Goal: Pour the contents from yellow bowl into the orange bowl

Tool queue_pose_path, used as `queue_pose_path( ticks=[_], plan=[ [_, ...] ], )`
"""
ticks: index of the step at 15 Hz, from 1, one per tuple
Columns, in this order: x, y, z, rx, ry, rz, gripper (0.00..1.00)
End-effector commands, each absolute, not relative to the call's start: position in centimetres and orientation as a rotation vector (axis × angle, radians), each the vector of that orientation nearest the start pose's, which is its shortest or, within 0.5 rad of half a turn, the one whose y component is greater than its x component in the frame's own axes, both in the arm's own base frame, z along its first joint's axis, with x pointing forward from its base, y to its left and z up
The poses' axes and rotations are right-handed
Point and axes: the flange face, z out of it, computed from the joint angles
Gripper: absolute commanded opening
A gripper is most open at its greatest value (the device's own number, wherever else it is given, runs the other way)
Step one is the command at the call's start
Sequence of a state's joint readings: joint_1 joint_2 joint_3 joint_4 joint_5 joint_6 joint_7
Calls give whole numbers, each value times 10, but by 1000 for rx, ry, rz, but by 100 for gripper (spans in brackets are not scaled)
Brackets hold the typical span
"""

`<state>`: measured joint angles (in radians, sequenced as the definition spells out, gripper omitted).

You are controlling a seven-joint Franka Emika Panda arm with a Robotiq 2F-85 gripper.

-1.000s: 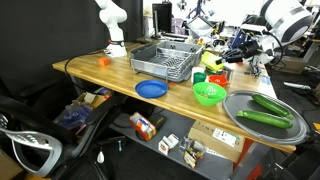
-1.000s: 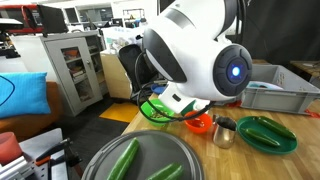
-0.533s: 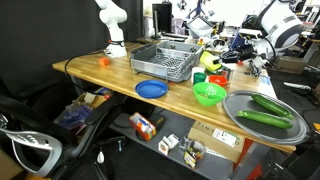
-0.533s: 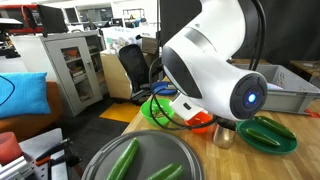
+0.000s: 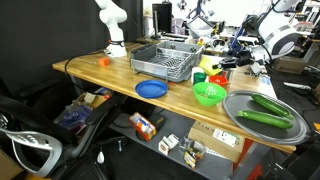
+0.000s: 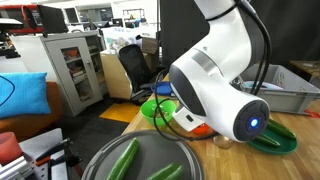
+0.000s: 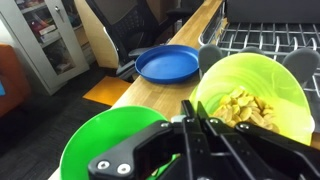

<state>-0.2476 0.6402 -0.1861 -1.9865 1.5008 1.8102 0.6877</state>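
Note:
In the wrist view the yellow bowl (image 7: 262, 80) holds pale yellow chips (image 7: 245, 108). My gripper (image 7: 195, 112) has its fingers pinched together on the bowl's near rim. In an exterior view the yellow bowl (image 5: 209, 66) shows at the gripper, just above the orange bowl (image 5: 218, 79), beside the dish rack. The orange bowl (image 6: 203, 130) is mostly hidden behind my arm in an exterior view and is out of the wrist view.
A lime-green bowl (image 7: 105, 150) sits close beside the yellow bowl and also shows in both exterior views (image 5: 209, 94) (image 6: 155, 107). A blue plate (image 5: 151, 89), a grey dish rack (image 5: 165, 60) and a round tray (image 5: 262, 110) with cucumbers share the table.
My arm has swung lower and further over the bowls, and now hides more of the orange bowl in an exterior view. The bowls on the table have hardly shifted.

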Motion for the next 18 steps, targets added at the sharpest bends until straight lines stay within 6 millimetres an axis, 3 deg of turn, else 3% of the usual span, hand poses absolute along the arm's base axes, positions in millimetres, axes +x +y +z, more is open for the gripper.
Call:
queue_pose_path(
  ticks=[1, 6, 18],
  plan=[
    [549, -168, 140, -861, 1721, 867, 1],
    [542, -170, 138, -785, 1667, 906, 1],
    [519, -171, 111, -649, 1586, 1021, 1]
  ],
)
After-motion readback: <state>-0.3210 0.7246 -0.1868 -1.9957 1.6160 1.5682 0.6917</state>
